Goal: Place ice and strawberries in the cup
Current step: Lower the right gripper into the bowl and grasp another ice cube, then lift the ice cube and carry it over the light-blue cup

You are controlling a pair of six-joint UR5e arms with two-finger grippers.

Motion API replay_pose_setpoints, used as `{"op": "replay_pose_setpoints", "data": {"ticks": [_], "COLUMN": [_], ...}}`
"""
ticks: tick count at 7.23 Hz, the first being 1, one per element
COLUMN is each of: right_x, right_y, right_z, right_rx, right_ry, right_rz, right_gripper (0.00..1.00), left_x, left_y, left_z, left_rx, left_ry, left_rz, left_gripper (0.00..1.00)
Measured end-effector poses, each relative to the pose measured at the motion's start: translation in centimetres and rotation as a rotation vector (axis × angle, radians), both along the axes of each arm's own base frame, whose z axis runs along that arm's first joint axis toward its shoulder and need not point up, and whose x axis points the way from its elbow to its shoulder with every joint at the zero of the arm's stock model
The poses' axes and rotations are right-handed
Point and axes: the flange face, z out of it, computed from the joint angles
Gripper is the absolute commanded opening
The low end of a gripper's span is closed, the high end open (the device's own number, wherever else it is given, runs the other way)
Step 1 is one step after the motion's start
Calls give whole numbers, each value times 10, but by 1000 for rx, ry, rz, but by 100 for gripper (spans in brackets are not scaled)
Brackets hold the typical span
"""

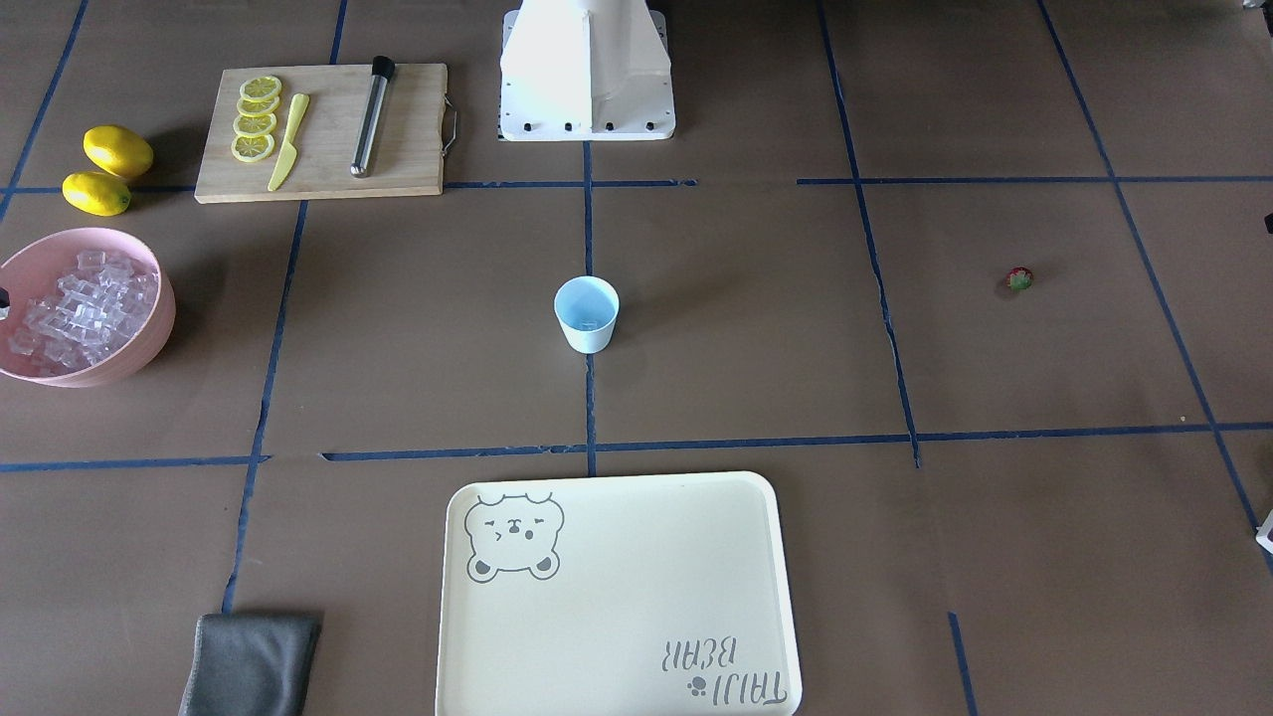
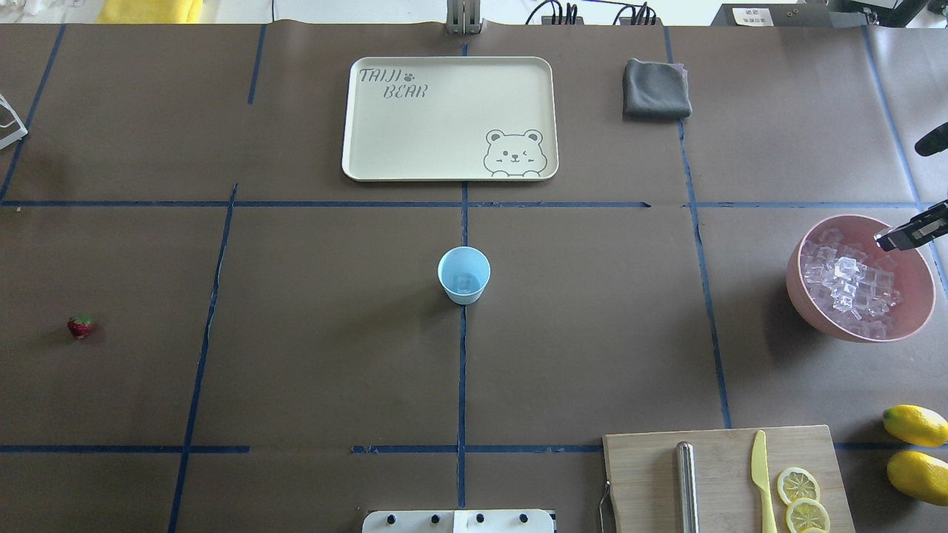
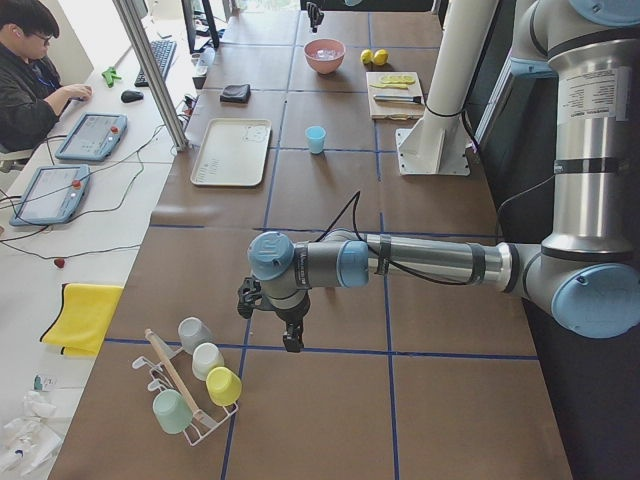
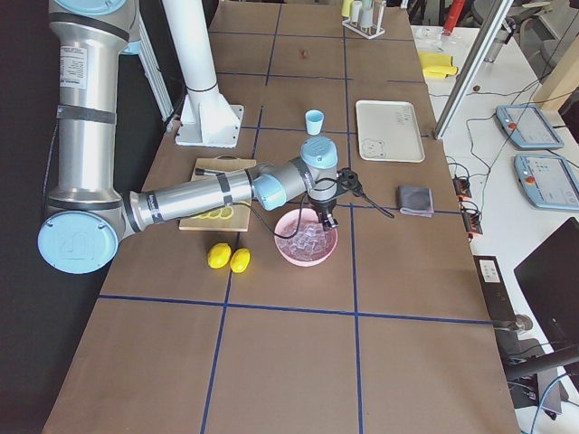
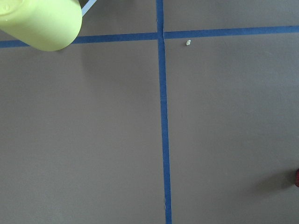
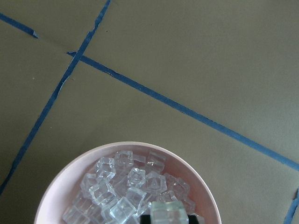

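The right gripper (image 2: 889,237) pinches one cube of ice (image 6: 167,213) between its fingers, just above the bowl's (image 2: 797,290) heap. The cup (image 2: 464,274) stands well apart. The strawberry (image 2: 81,326) lies farther off. Whether the left gripper (image 3: 291,338) is closed, I cannot tell.

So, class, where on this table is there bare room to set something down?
The brown table lies bare between the small red strawberry and the light blue plastic cup, and between cup and pink bowl of clear ice cubes. The cream bear tray holds nothing. Crowded: bowl, yellow lemons, wooden cutting board.
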Motion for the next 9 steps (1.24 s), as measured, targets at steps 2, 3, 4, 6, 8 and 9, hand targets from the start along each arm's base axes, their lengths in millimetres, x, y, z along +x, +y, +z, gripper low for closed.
{"op": "replay_pose_setpoints", "data": {"ticks": [2,3,4,6,8,9], "right_x": [8,7,1,-43,-113,-158], "right_y": [-1,-5,-12,-27,-34,-30], "right_z": [-7,-14,-27,-70,-125,-155], "right_rx": [8,7,-5,-54,-110,-136], "right_ry": [-6,-12,-29,-88,-147,-167], "right_rz": [23,36,61,101,129,149], "right_gripper": [0,0,0,0,0,0], "left_x": [0,0,0,0,1,1], "left_y": [0,0,0,0,0,0], "left_z": [0,0,0,0,0,0], "left_rx": [-1,-1,-1,-2,-1,-1], "left_ry": [0,0,0,0,0,1], "left_rz": [0,0,0,1,2,3], "left_gripper": [100,100,100,100,100,100]}}
